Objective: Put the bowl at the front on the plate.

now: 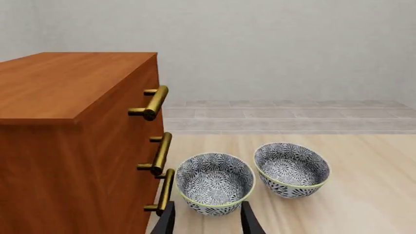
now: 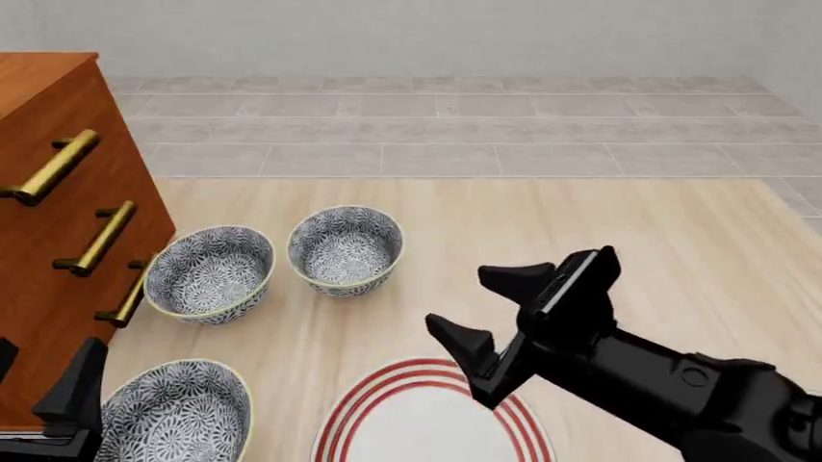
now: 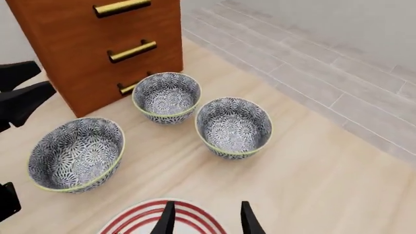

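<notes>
The bowl [image 2: 176,412] at the front, dark floral with a pale rim, stands upright on the table left of the plate [image 2: 385,390]; the right wrist view shows it too, bowl [image 3: 76,153]. The white plate [image 3: 140,218] has red rings and nothing on it. My left gripper [image 2: 49,371] is open just left of this bowl, beside the dresser, holding nothing. Its fingertips [image 1: 165,222] show in the left wrist view, where the front bowl is out of sight. My right gripper [image 2: 469,306] hangs open and empty above the plate's far edge.
Two look-alike bowls stand farther back, one [image 2: 210,272] by the dresser's lowest handle, the other [image 2: 345,249] to its right. A wooden dresser [image 2: 52,115] with brass handles [image 2: 96,236] fills the left side. Pale tabletop [image 2: 668,250] stretches right.
</notes>
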Available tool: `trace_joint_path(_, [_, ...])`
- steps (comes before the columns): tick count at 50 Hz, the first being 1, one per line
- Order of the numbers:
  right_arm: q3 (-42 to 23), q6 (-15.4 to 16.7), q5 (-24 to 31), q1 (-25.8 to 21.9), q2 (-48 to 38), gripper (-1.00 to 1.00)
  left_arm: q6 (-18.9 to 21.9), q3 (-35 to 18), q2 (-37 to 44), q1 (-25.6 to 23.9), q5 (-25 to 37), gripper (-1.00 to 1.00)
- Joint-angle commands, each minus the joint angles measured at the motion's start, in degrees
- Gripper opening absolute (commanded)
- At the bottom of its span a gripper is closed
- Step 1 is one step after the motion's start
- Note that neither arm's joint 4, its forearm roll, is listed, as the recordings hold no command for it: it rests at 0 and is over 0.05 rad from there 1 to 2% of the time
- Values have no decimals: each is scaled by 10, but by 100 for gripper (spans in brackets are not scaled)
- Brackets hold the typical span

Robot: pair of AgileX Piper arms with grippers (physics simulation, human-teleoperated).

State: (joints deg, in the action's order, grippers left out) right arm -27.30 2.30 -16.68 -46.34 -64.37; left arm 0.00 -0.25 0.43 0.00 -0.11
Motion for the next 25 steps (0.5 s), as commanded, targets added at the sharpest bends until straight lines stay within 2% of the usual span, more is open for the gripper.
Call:
trace_joint_path(1, [-40,3,14,-43,-54,100,0,0,0,0,0,100])
trace_joint_path(8, [-64,-7,32,-63,-64,100,0,0,0,0,0,100])
trace_joint_path(10, [-76,-1,38,-72,-79,100,0,0,0,0,0,100])
trace_joint_path(14, [-92,-17,48,-87,-85,100,0,0,0,0,0,100])
trace_joint_path(19, [-112,-17,57,-96,-105,100,0,0,0,0,0,100])
trace_joint_path(25, [-135,-36,65,-107,-125,100,0,0,0,0,0,100])
